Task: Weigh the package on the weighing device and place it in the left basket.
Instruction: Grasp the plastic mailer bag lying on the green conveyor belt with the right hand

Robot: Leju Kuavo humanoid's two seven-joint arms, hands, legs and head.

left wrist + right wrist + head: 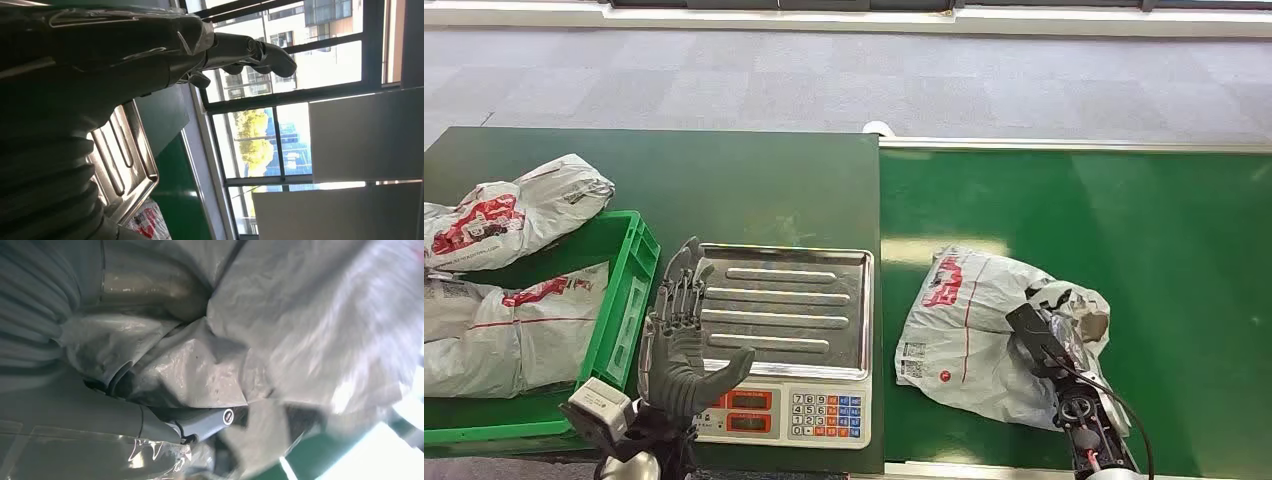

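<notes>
The green conveyor belt stretches out beyond the right hand's fingers, and the dark green table lies beyond the left hand's fingertips. At the outer side of the left hand's fingers sits the green basket, and it's got a grey package with red print lying inside; a second grey bag lies draped over the basket's far rim, partly on the table. Right under the left hand's fingertips is the weighing device, its ribbed steel tray bare, red displays and keypad on the near face. On the belt lies the package, grey with red lettering, crumpled at its near right corner. There the right hand is on it: in the right wrist view the plastic bunches up around the fingers, which are gripping it. The left hand hangs above the tray's left edge, fingers straight and spread, thumb out, holding nothing.
</notes>
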